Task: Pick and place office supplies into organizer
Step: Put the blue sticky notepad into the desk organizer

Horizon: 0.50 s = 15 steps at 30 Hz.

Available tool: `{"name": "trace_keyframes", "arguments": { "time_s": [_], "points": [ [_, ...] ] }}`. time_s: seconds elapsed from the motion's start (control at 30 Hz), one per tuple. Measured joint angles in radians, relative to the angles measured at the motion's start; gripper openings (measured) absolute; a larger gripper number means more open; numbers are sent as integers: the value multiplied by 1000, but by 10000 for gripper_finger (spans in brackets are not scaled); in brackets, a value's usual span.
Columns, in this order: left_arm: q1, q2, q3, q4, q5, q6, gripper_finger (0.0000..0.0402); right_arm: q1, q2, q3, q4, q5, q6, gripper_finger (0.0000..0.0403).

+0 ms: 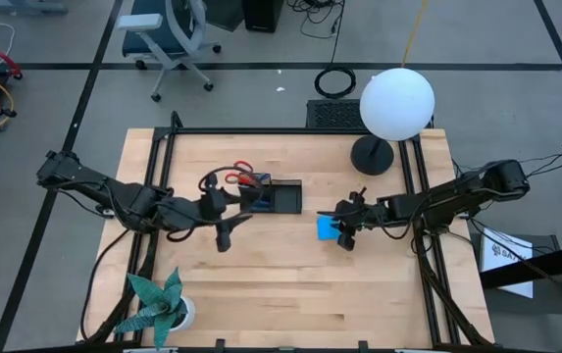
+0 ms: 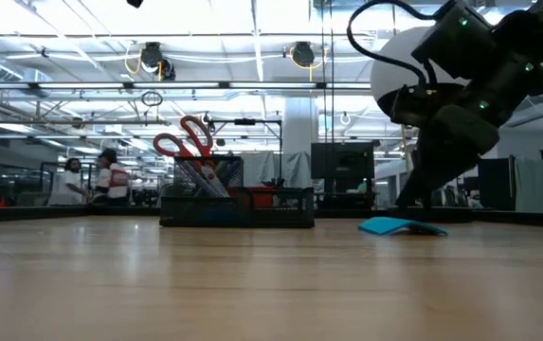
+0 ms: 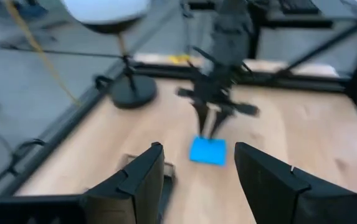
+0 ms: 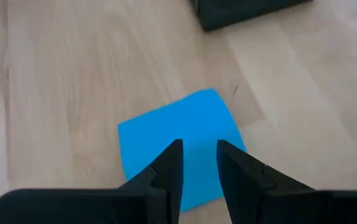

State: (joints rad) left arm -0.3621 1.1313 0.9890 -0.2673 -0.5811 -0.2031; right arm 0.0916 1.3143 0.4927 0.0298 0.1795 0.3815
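The bright blue square notepad (image 4: 181, 144) is seen lying flat on the pale wooden table (image 1: 261, 284), directly beneath the right gripper (image 4: 198, 167), whose two dark fingers are parted by a narrow gap with nothing held between them; in the right wrist view their tips are seen over the pad's near half, though whether they touch the paper cannot be told. In the high view the notepad (image 1: 328, 227) is found just beside the right end of the organizer (image 1: 282, 198), apart from it. The pad is shown as a thin, smooth sheet block with crisp corners, one edge appearing slightly lifted in the low view (image 2: 402, 226). The organizer is seen as a small black rectangular tray with mesh-like walls (image 2: 280, 204), and the red-handled scissors (image 2: 188, 140) are stood in its left compartment, loops upward. The left gripper (image 1: 229, 211) is held above the table just in front of the organizer, its broad, angular black fingers (image 3: 142, 180) spread well apart and empty. A lamp with a round white shade (image 1: 396, 102) and a black base is placed behind the notepad.
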Motion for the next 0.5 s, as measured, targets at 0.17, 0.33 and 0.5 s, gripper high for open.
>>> {"name": "trace_keyframes", "arguments": {
  "time_s": [0.17, 0.33, 0.5],
  "points": [
    [-1, 13, 0, -115, 156, -45, 205, 13, 54, 0, 15, 1, 10, 89],
    [-1, 76, 0, -252, 194, -114, 205, 15, 169, 3, 119, -16, 0, 89],
    [26, 178, -1, -283, 191, -64, 205, 15, 263, 3, 313, -84, -37, 89]
  ]
}}
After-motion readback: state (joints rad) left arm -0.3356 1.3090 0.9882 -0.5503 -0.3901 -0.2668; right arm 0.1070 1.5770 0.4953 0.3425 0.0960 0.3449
